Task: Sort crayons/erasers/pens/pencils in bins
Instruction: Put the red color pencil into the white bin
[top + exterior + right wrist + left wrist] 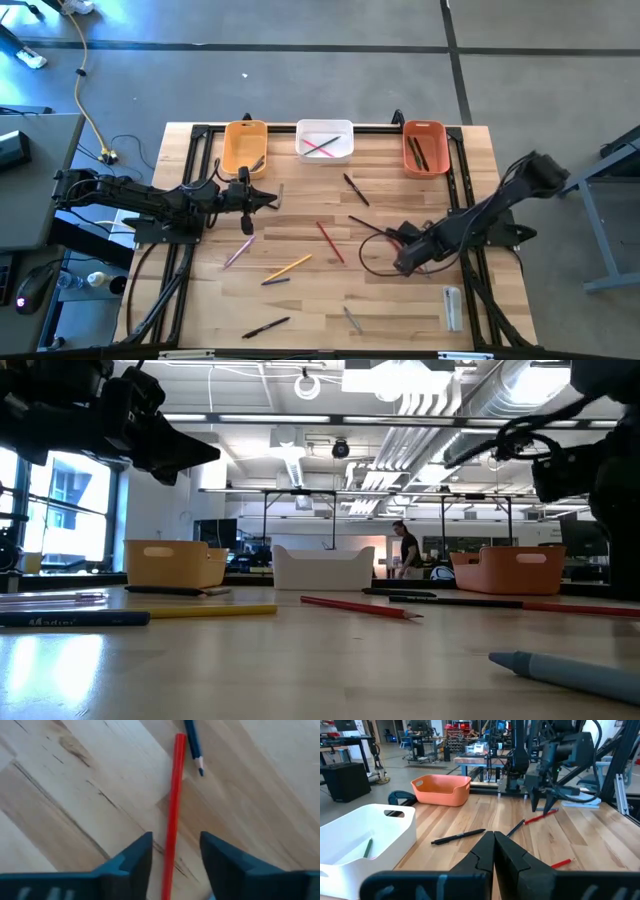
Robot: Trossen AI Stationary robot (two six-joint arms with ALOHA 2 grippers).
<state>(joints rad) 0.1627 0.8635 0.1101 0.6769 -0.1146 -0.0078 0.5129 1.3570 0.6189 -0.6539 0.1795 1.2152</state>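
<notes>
Three bins are seen lined along the far edge of the bench (200,300), with loose sticks scattered nearer.

Nearest, a black pen (266,327) and a yellow pencil (288,267) lie on the bare wood. Mid-bench, the right pincer (175,855) is held low with its fingers spread, a red pencil (172,815) lying between them, not gripped; a blue pencil (193,742) lies just beyond. The left pincer (493,851) is shut on nothing, raised at mid-left. Farthest, the yellow-orange bin (245,146) holds one dark stick, the white bin (324,140) holds pink and green pencils, and the red-orange bin (424,147) holds dark pens.
</notes>
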